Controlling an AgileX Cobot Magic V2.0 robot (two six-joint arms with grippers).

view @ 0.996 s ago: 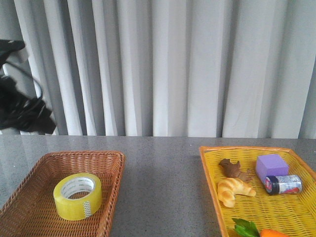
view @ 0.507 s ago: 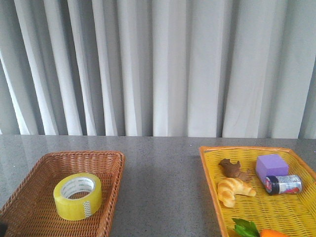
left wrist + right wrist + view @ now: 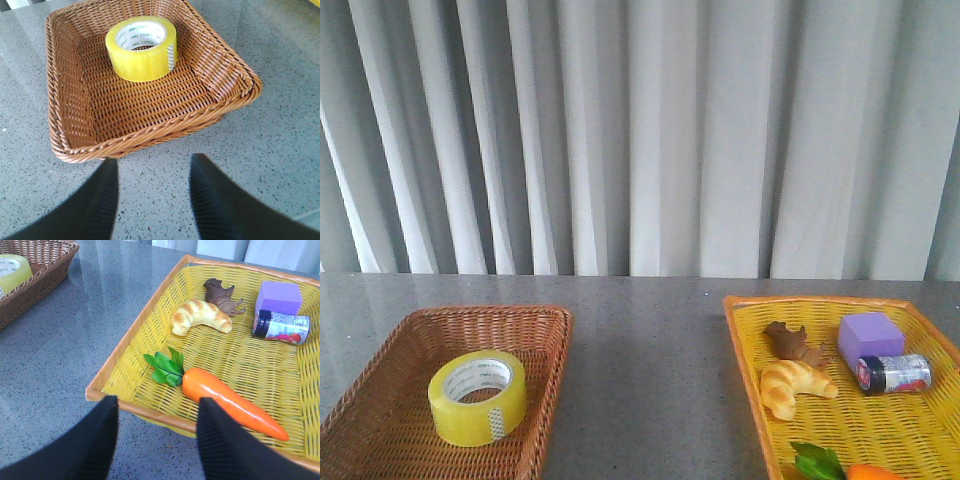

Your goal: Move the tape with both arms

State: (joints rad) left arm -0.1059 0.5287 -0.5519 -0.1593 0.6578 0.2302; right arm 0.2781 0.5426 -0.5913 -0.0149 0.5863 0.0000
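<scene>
The yellow tape roll (image 3: 478,398) with a white printed core lies flat in the brown wicker basket (image 3: 535,330) at the front left. It also shows in the left wrist view (image 3: 141,48). Neither arm shows in the front view. My left gripper (image 3: 154,165) is open and empty over the grey table, just outside the basket's (image 3: 165,127) near rim. My right gripper (image 3: 157,407) is open and empty, just outside the near rim of the yellow tray (image 3: 135,330). A corner of the tape (image 3: 12,267) shows far off in the right wrist view.
The yellow tray (image 3: 740,330) at the right holds a croissant (image 3: 792,385), a brown figure (image 3: 792,343), a purple block (image 3: 870,335), a small labelled can (image 3: 892,373) and a carrot (image 3: 225,400) with green leaves. Grey curtains hang behind the table.
The left arm, seen high at the left edge one second ago, has gone out of the front view. The tape and both containers have not moved.
</scene>
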